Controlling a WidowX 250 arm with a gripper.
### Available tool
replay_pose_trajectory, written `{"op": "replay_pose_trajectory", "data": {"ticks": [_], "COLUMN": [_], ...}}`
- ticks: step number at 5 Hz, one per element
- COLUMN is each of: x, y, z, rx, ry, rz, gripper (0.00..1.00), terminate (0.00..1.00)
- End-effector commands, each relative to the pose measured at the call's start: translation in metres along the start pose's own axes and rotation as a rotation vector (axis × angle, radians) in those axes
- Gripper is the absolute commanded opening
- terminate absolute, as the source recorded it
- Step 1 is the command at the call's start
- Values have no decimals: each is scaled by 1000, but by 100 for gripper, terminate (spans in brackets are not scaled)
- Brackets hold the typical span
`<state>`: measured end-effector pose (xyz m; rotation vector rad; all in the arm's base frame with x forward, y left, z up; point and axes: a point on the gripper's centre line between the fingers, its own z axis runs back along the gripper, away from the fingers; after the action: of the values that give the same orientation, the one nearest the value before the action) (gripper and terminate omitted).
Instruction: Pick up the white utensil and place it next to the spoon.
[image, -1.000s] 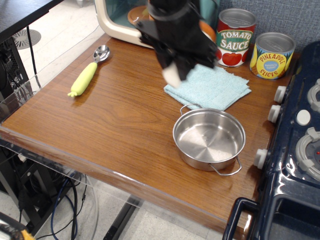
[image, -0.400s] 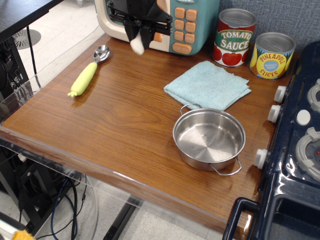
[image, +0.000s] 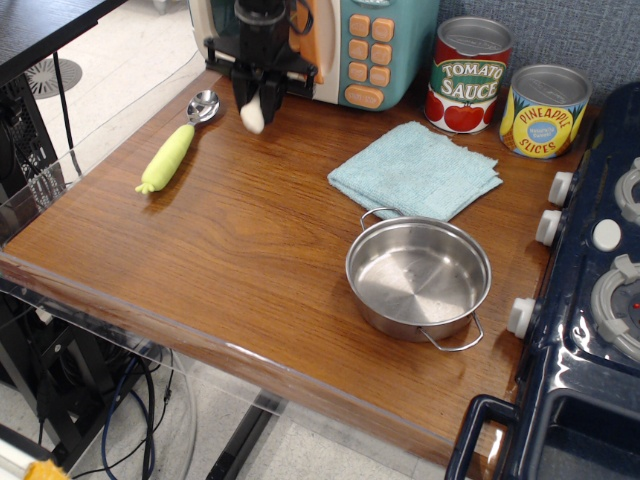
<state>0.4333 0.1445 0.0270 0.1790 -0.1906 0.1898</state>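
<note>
The black tool (image: 258, 85) hangs over the far left part of the wooden counter (image: 230, 250), clamped on the white utensil (image: 253, 115), whose cream-white stem points down from between the jaws; its cap is hidden up inside the tool. Whether the rounded tip of the stem touches the wood or sits just above it cannot be told. The spoon (image: 177, 145) lies to the left of it and a little nearer, flat on the counter, its shiny metal bowl at the far end and its thick yellow-green handle running toward the near left. Bare wood separates the spoon's bowl from the utensil, so the two are near but apart.

Directly behind the tool stands a toy microwave (image: 340, 45) with orange buttons on a teal panel, close against the tool's far side. To the right, well apart from the utensil, a folded light blue cloth (image: 415, 172) lies on the counter, and just near of it sits a steel pot (image: 419, 280) with two wire handles. Along the far right edge stand a tomato sauce can (image: 470, 75) and a pineapple slices can (image: 545, 110) side by side. A dark blue toy stove (image: 590, 300) with white knobs borders the counter on the right
</note>
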Motion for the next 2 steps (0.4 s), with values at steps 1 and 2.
{"op": "replay_pose_trajectory", "data": {"ticks": [1,2], "x": [-15,-17], "y": [17,17], "z": [12,14], "rx": [26,23], "ry": [23,21], "rz": [44,63], "gripper": [100,100], "terminate": [0,0]}}
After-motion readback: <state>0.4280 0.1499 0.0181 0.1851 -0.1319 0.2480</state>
